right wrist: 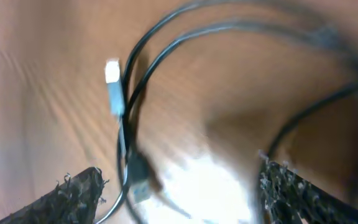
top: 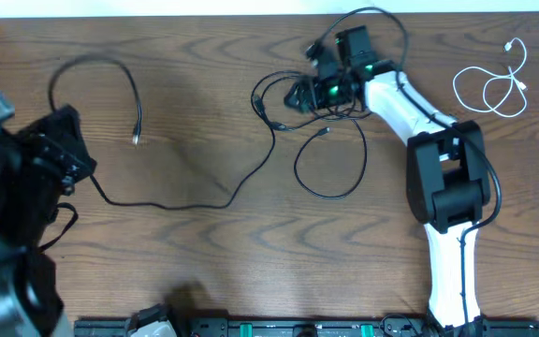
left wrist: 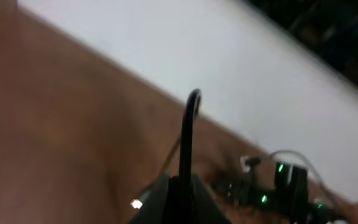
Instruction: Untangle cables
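Note:
A tangle of black cables (top: 293, 94) lies at the back centre of the table. My right gripper (top: 302, 94) hovers over it, open. In the right wrist view its fingers (right wrist: 79, 193) stand wide apart around black cable strands (right wrist: 166, 37), a silver plug (right wrist: 112, 81) and a second plug (right wrist: 138, 180), gripping none of them. My left gripper (top: 64, 136) at the left is shut on a long black cable (top: 167, 203) that runs to the tangle; its free end loops to a plug (top: 137, 139). In the left wrist view that cable (left wrist: 188, 137) rises from the shut jaws. The white cable (top: 494, 82) lies apart at the back right.
The table's far edge meets a white surface (left wrist: 229, 68) just behind the tangle. The right arm's black and white links (top: 447, 178) stretch from the front edge toward the tangle. A black rail (top: 298, 328) runs along the front edge.

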You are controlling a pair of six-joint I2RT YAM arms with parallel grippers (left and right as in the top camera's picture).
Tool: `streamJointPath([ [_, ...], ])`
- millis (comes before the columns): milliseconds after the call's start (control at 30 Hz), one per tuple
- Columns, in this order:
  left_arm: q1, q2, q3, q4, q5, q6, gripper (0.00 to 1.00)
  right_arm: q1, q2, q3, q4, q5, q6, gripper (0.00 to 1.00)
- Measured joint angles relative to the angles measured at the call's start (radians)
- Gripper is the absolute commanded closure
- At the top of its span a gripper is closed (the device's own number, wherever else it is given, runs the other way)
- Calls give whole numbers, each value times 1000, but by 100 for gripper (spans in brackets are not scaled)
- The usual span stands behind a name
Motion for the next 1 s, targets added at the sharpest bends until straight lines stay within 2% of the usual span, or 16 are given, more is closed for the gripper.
streamJointPath([
  [267,0,103,0,-111,0,73,93,89,0,0,-149,141,-218,21],
  [467,0,127,0,-128,0,91,93,108,-8,4,-212,196,-298,25],
  [600,0,127,0,-133,0,99,93,108,-10,3,-236,214,-323,40],
  [667,0,127,0,-138,0,100,93,108,-11,-2,-236,219,-335,55],
  [700,0,127,0,-138,0,101,93,108,-11,-3,-238,221,-338,66],
  [867,0,127,0,-143,0,111,93,108,-11,-12,-240,228,-330,96],
  [900,0,127,0,-144,0,113,93,108,-11,-13,-240,228,-329,99],
  [1000,0,127,0,-144,0,114,93,108,-11,-13,-237,229,-304,99],
])
